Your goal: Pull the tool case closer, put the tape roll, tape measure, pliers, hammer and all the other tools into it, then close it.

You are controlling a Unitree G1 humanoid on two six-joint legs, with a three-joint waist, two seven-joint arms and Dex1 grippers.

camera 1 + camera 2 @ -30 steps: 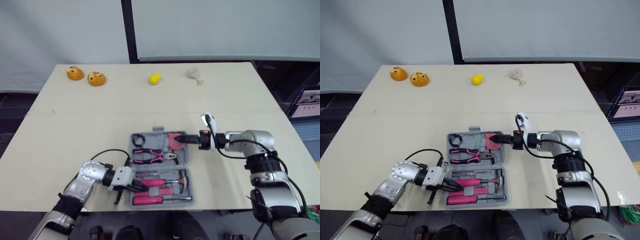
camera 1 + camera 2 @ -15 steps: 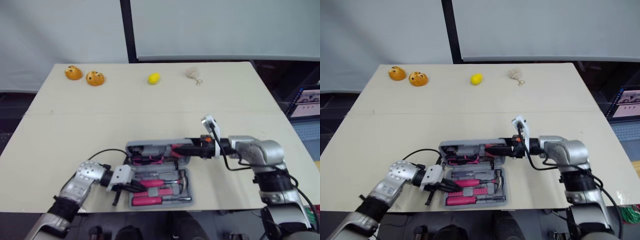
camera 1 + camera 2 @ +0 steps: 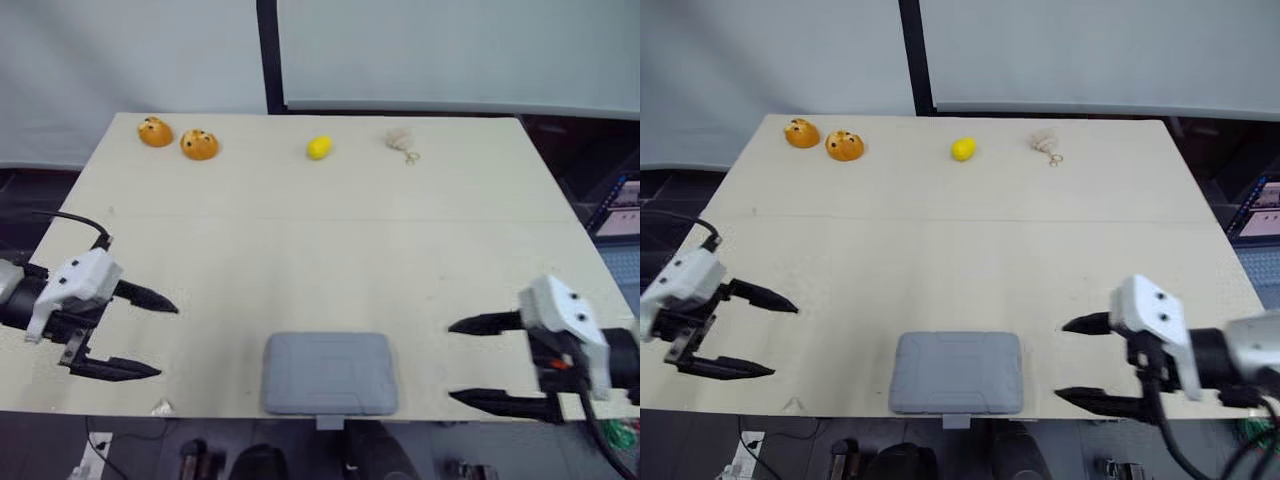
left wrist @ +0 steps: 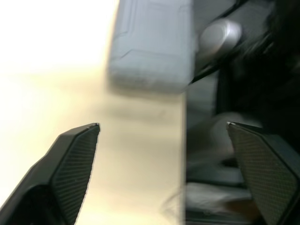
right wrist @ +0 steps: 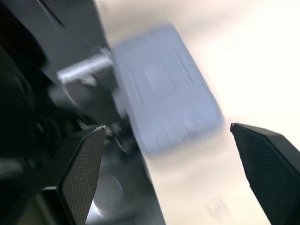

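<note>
1. Left eye view: the grey tool case lies with its lid down at the near edge of the table.
2. The left end effector hovers well to its left, fingers spread wide, holding nothing.
3. The right end effector hangs near its right side, fingers likewise parted and empty.

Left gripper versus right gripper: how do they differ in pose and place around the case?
The left gripper is to the left of the closed case, fingers pointing right; the right gripper is to its right, fingers pointing left. The right gripper's tips are nearer the case than the left gripper's. Both are open, empty and clear of the case.
</note>
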